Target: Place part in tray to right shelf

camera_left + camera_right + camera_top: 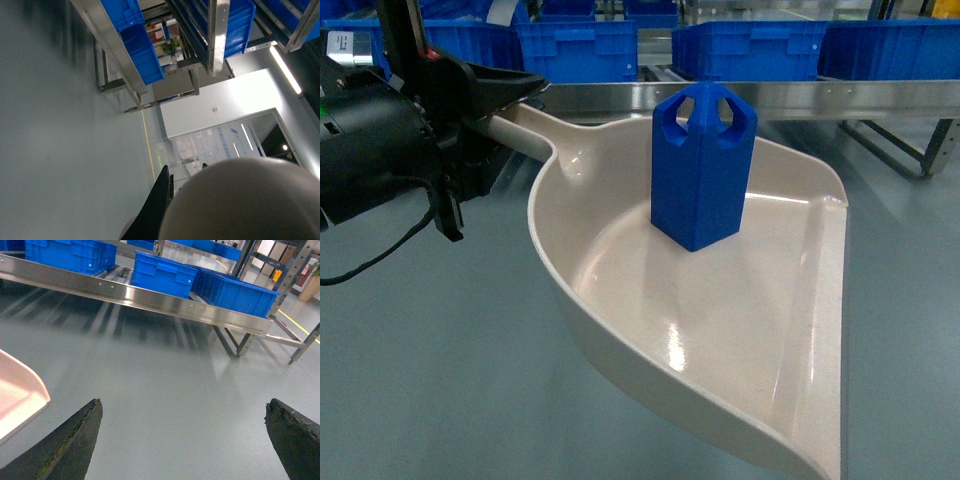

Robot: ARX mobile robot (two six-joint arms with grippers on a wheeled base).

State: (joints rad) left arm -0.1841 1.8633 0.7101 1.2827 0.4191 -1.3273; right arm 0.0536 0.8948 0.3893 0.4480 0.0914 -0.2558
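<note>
The tray (740, 370) is hanging over the grey floor (440, 360) with the part (703, 165) standing upright inside it. The left pincer (485, 105) is pinching the tray's handle (535, 135); the right pincer (182, 440) is spread wide, holding nothing. Farther back, blue crates (750, 48) are sitting on the right shelf (790, 98)

Blue part (703, 165) upright — in beige tray (720, 340)

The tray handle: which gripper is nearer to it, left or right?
Left. The left gripper is closed around the tray handle. The right gripper hangs open over the floor, beside the tray's lip, touching nothing.
</note>
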